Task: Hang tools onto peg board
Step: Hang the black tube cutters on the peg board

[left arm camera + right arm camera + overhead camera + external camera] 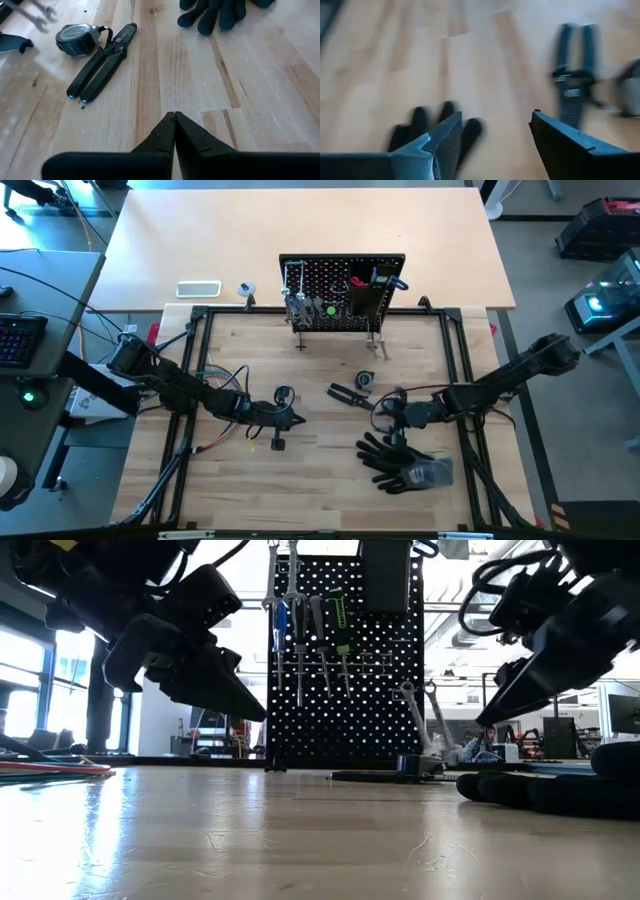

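High view: pliers [349, 394] lie flat near the table's middle, well short of the peg board [342, 292] standing upright toward the far edge. Several tools already hang on the board. A tape measure [364, 380] sits just beside the pliers' head.

My right gripper [383, 412] hovers low just beside the pliers, fingers apart, nothing between them. Black gloves [400, 463] lie near it, toward the near edge. My left gripper [296, 418] waits left of centre, fingers pressed together, empty.

Left wrist view: pliers' handles [95, 77] run long and dark, looking coated; jaws dark too.

Judgement: stiff, fairly heavy for their size, not fragile. Coated handles should grip better than bare steel. Best hold looks like across both handles near the pivot, so the tool doesn't swing. Lying flat, fingertips may skid on the wood.
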`<state>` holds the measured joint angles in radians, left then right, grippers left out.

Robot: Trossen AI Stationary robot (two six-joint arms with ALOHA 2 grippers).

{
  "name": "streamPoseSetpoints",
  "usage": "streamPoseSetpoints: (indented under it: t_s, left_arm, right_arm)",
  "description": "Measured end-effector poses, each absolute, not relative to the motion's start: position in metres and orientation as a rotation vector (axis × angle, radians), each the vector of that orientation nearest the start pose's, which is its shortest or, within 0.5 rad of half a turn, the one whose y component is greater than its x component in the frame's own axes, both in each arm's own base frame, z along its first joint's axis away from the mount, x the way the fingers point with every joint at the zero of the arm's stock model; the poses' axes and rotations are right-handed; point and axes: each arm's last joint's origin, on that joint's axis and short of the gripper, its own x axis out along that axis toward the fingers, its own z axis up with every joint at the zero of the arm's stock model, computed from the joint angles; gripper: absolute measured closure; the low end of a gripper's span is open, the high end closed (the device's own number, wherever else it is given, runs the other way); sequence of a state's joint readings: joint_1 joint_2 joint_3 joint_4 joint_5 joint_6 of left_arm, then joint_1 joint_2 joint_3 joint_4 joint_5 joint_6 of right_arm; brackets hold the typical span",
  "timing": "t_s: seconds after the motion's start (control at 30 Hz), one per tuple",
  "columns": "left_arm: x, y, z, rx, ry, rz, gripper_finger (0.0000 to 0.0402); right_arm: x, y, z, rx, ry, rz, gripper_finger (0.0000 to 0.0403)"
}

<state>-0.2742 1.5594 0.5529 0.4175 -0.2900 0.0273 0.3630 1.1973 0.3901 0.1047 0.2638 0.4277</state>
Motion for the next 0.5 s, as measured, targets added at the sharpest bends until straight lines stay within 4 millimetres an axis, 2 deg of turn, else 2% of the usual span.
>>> streamPoseSetpoints:
  t_s: [0.13, 0.5]
  left_arm:
    - [0.2699, -0.0676, 0.1394, 0.191, 0.566, 0.006, 0.0401]
    - [0.2701, -0.0657, 0.1397, 0.213, 0.564, 0.045, 0.0401]
  right_arm:
    - [0.1988, 0.0712, 0.1529, 0.265, 0.695, 0.054, 0.0174]
    - [0.1993, 0.0737, 0.1542, 0.308, 0.702, 0.123, 0.0174]
